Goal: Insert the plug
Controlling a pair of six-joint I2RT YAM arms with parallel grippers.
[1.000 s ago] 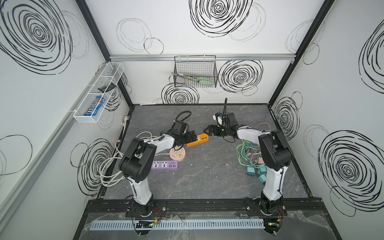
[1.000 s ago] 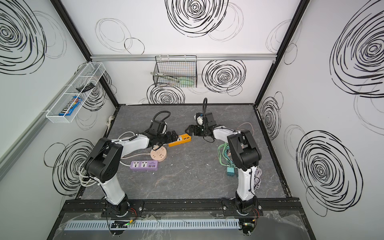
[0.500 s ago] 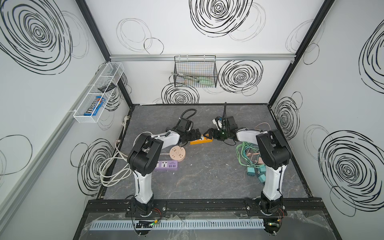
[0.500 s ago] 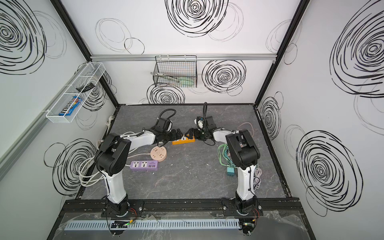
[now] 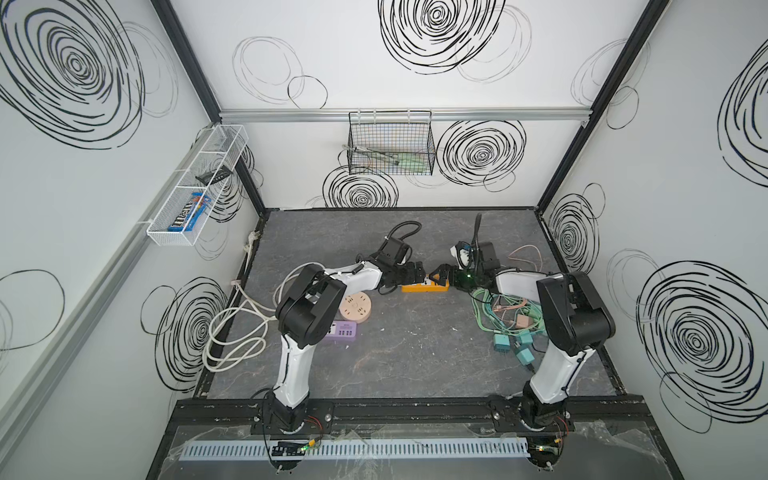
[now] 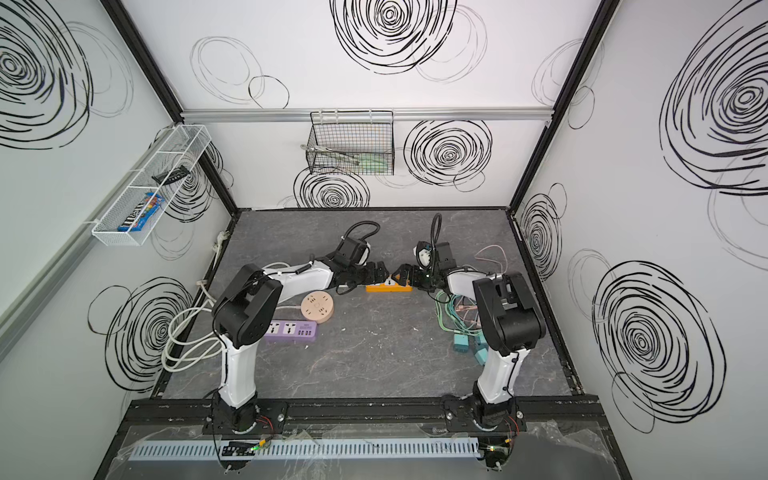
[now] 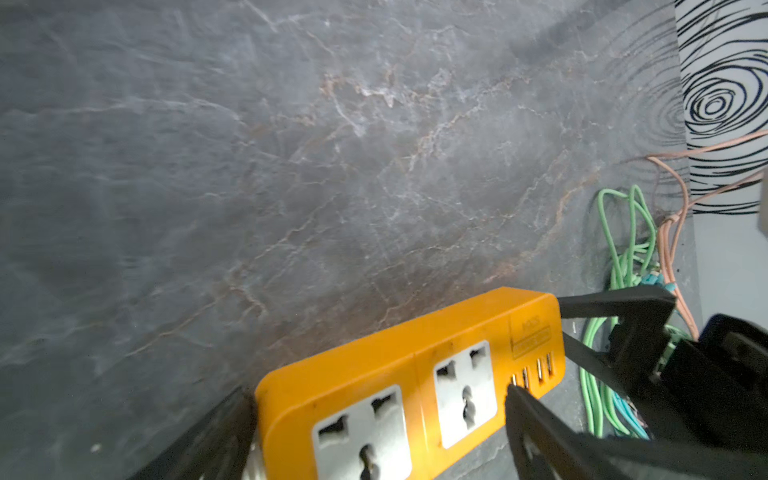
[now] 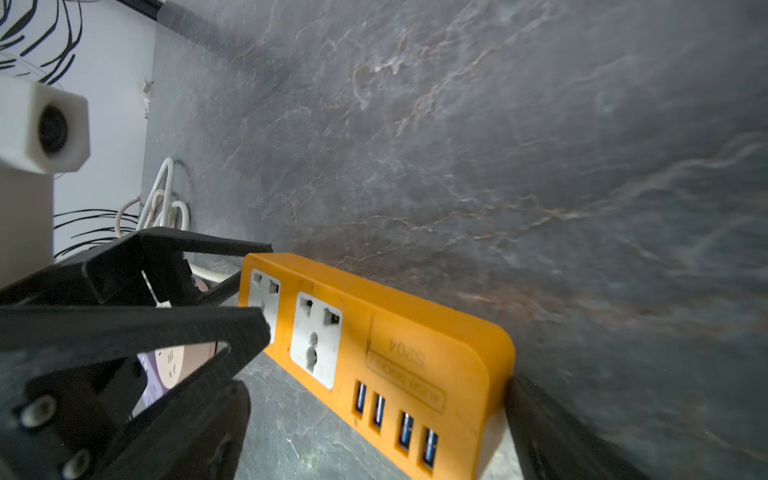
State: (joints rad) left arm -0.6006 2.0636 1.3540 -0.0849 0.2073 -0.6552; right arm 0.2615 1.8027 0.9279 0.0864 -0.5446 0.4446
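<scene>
the grey stone-look table (image 5: 415, 357) carries everything. a coil of white cord (image 5: 235, 332) lies at its left edge, and a tangle of green cables (image 5: 494, 307) lies on the right, beside the right arm. a purple power strip (image 6: 291, 330) and a round peach socket (image 6: 318, 308) sit near the left arm. the orange power strip (image 5: 424, 286) is held mid-table, sockets facing up. the left hand (image 5: 419, 273) is at its socket end and the right hand (image 5: 437, 276) at its usb end, both with fingers closed on the strip. the teal plugs (image 5: 524, 356) lie on the table at the near end of the tangle, well apart from both hands.
</scene>
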